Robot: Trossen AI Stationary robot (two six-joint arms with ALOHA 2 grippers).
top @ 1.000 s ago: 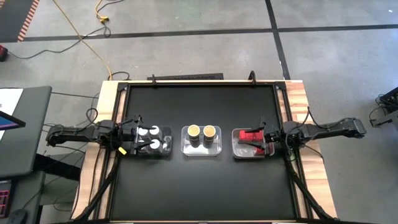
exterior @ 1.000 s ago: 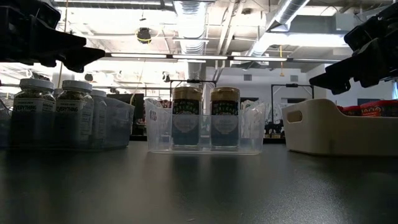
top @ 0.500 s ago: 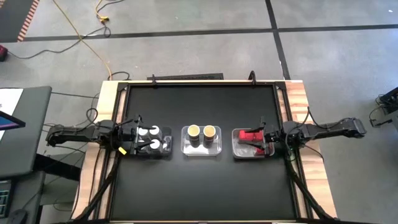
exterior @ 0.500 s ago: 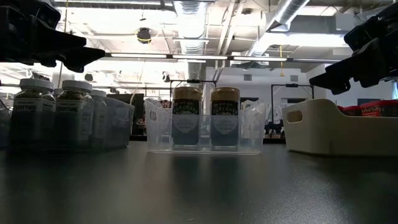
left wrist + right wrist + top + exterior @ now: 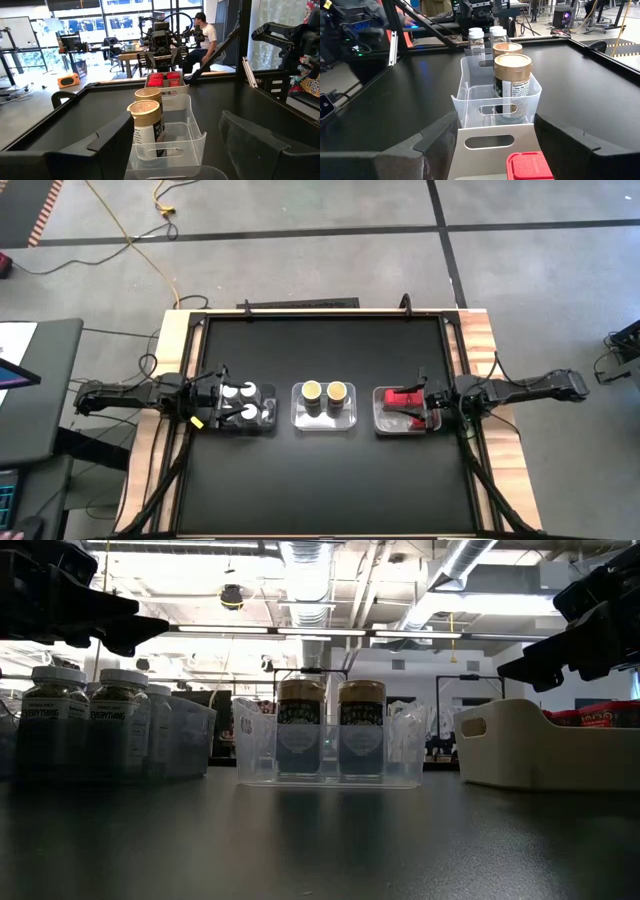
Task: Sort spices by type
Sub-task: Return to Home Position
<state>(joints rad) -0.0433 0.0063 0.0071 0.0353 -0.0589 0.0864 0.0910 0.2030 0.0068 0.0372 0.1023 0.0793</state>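
Three trays stand in a row across the middle of the black table. The left tray (image 5: 246,406) holds several clear jars with white caps (image 5: 122,720). The middle clear tray (image 5: 325,418) holds two jars with tan-orange tops (image 5: 325,391). The right tray (image 5: 520,745) holds red packets (image 5: 405,398). My left gripper (image 5: 217,404) hangs open above the left tray's outer end, touching nothing. My right gripper (image 5: 429,410) hangs open above the right tray's outer end, touching nothing. Both grippers point toward the middle tray (image 5: 167,145), which also shows in the right wrist view (image 5: 495,95).
Bare black tabletop (image 5: 320,490) lies on the near and far sides of the tray row. Raised black borders (image 5: 485,340) edge the table. A person (image 5: 204,35) sits in the room beyond the table's right side.
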